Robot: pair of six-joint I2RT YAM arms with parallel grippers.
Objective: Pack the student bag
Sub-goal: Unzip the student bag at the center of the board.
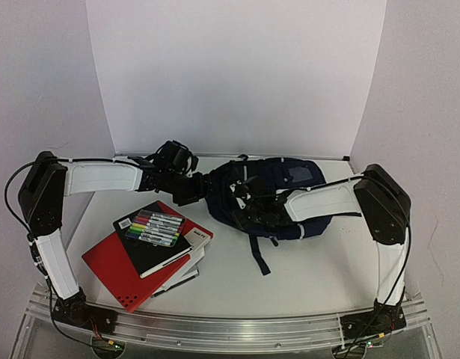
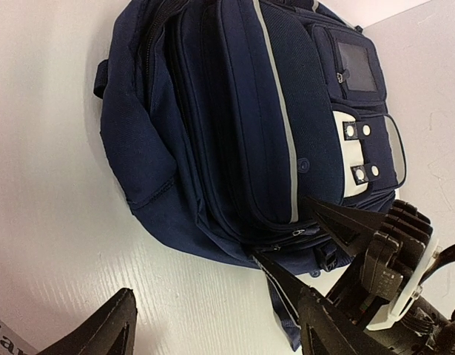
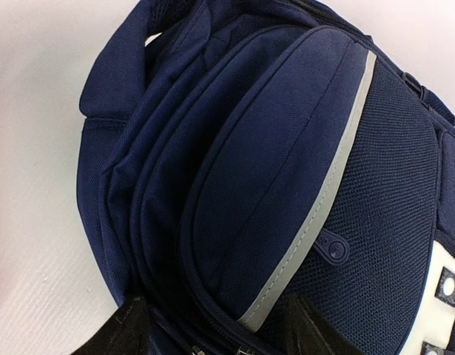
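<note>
At the front pocket's (image 3: pixel 286 148) rim, the fingers of our right gripper (image 3: pixel 218 305) stand apart astride the seam; our left gripper (image 2: pixel 212 296) hovers beside, wide and empty. The student bag (image 1: pixel 304 176) lies flat on the table's (image 1: pixel 312 277) far side. We should pinch the zip pull (image 2: pixel 297 232), not fabric.

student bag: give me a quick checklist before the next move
1. student bag lying on the table, front up: ok
2. Compartment open for packing: not ok, the zips look shut in both wrist views
3. left pincer open and empty, just short of the bag: ok
4. right pincer straddles the front pocket edge; real grip on it: cannot tell
5. marker pack and red notebook stacked left of the bag, in neither pincer: ok
</note>
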